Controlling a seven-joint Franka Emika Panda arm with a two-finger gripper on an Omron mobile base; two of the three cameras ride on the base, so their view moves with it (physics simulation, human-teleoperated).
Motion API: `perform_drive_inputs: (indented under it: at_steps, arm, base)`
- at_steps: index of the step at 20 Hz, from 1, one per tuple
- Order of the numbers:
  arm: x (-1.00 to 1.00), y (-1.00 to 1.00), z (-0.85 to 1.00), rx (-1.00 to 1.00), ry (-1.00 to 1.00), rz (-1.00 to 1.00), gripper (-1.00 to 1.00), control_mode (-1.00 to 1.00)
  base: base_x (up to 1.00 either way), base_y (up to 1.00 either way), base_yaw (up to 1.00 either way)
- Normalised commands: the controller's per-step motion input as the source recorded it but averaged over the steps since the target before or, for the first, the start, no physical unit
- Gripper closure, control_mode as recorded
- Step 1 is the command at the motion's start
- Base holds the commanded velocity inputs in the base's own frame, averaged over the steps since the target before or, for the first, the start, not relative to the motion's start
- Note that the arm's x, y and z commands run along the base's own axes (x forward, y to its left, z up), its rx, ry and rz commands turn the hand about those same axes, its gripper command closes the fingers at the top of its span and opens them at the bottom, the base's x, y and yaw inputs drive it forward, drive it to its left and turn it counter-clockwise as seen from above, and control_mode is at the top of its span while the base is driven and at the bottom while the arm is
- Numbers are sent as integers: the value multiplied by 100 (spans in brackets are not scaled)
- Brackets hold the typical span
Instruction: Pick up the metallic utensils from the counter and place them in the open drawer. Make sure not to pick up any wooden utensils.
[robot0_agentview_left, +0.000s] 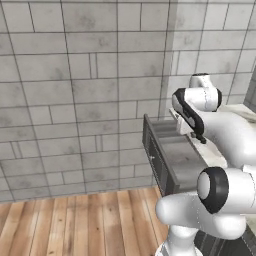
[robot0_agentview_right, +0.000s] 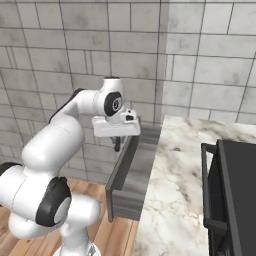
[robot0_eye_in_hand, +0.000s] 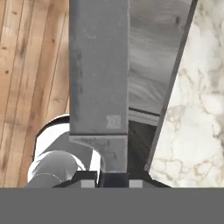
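My gripper (robot0_eye_in_hand: 113, 179) is shut on a grey metal knife (robot0_eye_in_hand: 98, 78); its black handle sits between the fingertips and the blade runs away from the hand. The open drawer (robot0_eye_in_hand: 153, 65), grey inside, lies just to the right of the blade in the hand view. In the right base view the gripper (robot0_agentview_right: 117, 142) hangs beside the top of the drawer's (robot0_agentview_right: 132, 175) dark front panel. From the left base the gripper (robot0_agentview_left: 199, 135) is over the drawer (robot0_agentview_left: 172, 152). The white marble counter (robot0_agentview_right: 180, 190) runs along the drawer's other side. Wooden utensils are out of view.
A black stove (robot0_agentview_right: 235, 190) stands on the counter's right end. A grey brick wall (robot0_agentview_left: 75, 100) rises behind the drawer. Wooden floor (robot0_agentview_left: 75, 220) lies below, left of the drawer. My own arm's elbow (robot0_agentview_right: 50, 150) bulges to the left.
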Motion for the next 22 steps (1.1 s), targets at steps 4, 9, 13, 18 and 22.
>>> perform_drive_inputs:
  at_steps: [4,9,13,18,22]
  arm:
    - [57,0,-42,15,0,-13,100,-100]
    - [40,-2,-78,15,-15,-12,100,-100]
    - [14,3,-54,2,-19,0,100,-100]
    - [21,14,-40,0,-17,1,100,-100]
    - [21,0,-26,0,-16,3,100,-100]
  base:
    - [0,0,0]
    - [0,0,0]
    - [0,0,0]
    - [0,0,0]
    - [0,0,0]
